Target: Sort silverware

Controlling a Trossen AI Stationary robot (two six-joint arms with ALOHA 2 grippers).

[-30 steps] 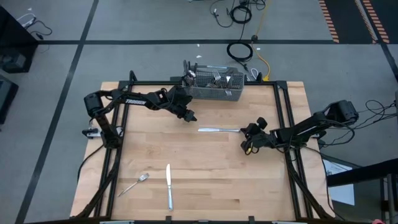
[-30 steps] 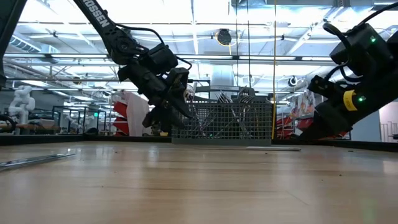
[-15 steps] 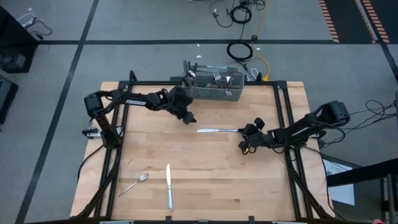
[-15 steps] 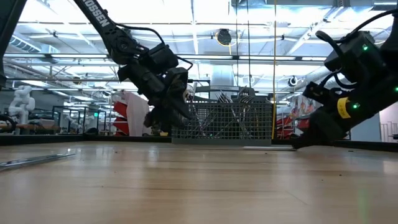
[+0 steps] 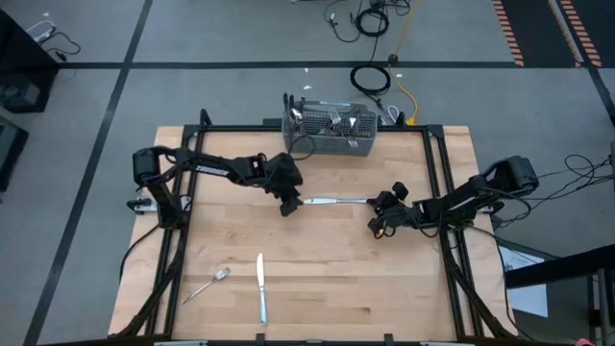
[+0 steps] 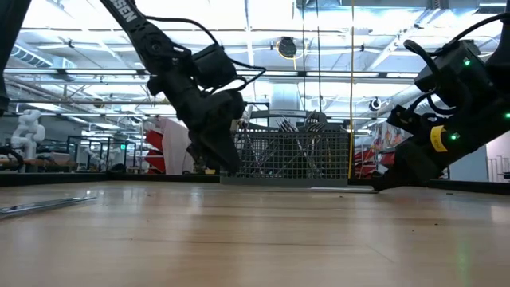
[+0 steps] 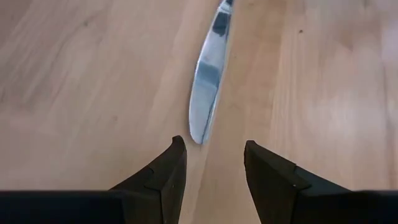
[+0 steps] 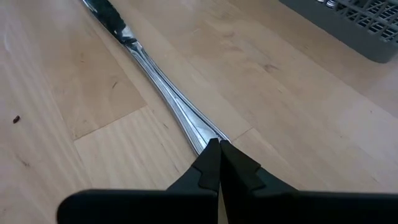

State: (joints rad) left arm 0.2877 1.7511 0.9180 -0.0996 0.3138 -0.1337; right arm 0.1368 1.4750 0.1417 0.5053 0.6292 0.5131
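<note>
We see a shiny silver knife [image 5: 336,201], pale wood-grain table [image 5: 317,279], grey mesh basket [image 5: 330,144], black arms.

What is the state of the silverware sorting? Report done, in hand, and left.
Done: forks and spoons stand in the basket.
In hand: a knife lies mid-table; the right gripper, jaws shut, sits at its handle end, the left gripper, jaws open, at its blade tip.
Left: that knife, plus a second knife and a fork near the front edge.

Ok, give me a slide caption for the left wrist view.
Left hand, fingers open, poised at the blade tip of a table knife lying flat on the wooden table.
</note>
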